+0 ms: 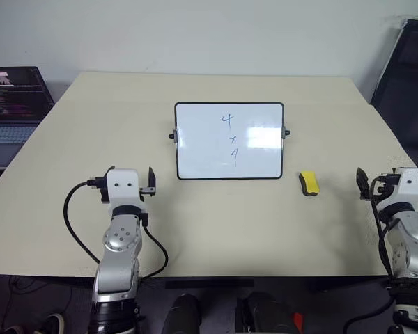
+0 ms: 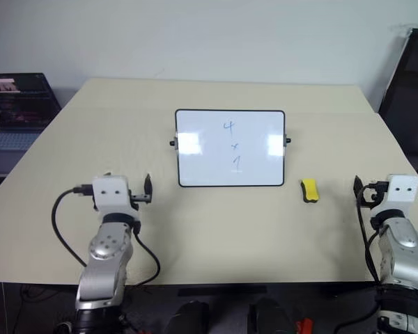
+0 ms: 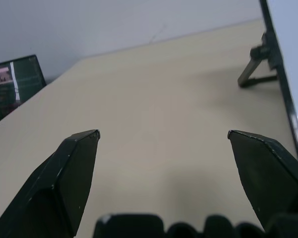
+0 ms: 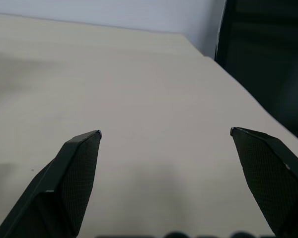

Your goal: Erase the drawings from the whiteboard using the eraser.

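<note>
Whiteboard still marked, both arms waiting at the desk's near edge.

The beige desk [image 1: 216,229] carries the whiteboard [image 1: 195,149] propped upright at its middle, with the blue drawings [image 1: 230,139], a "4", an "x" and a "7", stacked down its face. The left gripper [image 3: 163,135] hovers near the board's left front corner, jaws wide apart and empty. The right gripper [image 4: 165,133] hangs well right of the board, jaws equally wide, holding nothing. The eraser [image 1: 308,183] lies just beside the board's lower right corner.
</note>
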Robot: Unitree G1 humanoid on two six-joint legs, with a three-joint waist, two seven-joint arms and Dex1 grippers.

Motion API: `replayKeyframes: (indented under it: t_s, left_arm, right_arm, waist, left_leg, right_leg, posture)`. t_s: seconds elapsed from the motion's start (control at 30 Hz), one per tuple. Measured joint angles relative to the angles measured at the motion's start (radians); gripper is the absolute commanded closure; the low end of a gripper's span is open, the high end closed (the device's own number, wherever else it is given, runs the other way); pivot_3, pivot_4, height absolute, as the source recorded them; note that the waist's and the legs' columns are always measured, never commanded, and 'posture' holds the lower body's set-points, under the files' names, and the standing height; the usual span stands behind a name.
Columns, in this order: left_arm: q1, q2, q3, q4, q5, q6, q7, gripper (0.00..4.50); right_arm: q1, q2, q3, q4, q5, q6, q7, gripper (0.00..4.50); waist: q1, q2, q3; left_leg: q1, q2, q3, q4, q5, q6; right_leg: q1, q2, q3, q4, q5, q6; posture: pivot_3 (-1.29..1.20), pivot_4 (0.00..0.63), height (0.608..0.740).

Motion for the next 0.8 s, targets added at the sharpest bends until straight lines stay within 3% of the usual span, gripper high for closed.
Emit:
replayKeyframes:
  t_s: [0.2,0.47,0.8]
  left_arm:
    - [0.036,0.026,0.018,0.001,-0.001,-0.006,-0.026,0.00]
    - [0.076,0.063,0.067,0.018,-0.054,-0.044,-0.096,0.00]
    - [0.120,0.163,0.141,0.049,-0.180,-0.083,-0.266,0.00]
  right_arm:
    - [0.082,0.035,0.016,-0.083,-0.001,0.054,-0.012,0.02]
    - [0.240,0.080,0.049,-0.360,-0.014,0.109,-0.058,0.02]
    - [0.241,0.154,0.132,-0.539,-0.030,0.211,-0.114,0.02]
  waist:
    - [0.003,0.000,0.000]
    - [-0.002,0.001,0.000]
    - [0.001,0.000,0.000]
  left_leg:
    - [0.000,0.000,0.000,0.001,0.000,0.000]
    - [0.000,0.001,0.000,0.000,0.000,0.000]
    - [0.000,0.001,0.000,0.000,0.000,0.000]
  right_leg:
    - [0.000,0.000,0.000,0.000,0.000,0.000]
    - [0.000,0.000,0.000,0.000,-0.001,0.000]
    - [-0.001,0.000,0.000,-0.001,-0.001,-0.001]
  posture:
    - [0.00,0.150,0.740]
    - [0.00,0.150,0.740]
    - [0.00,0.150,0.740]
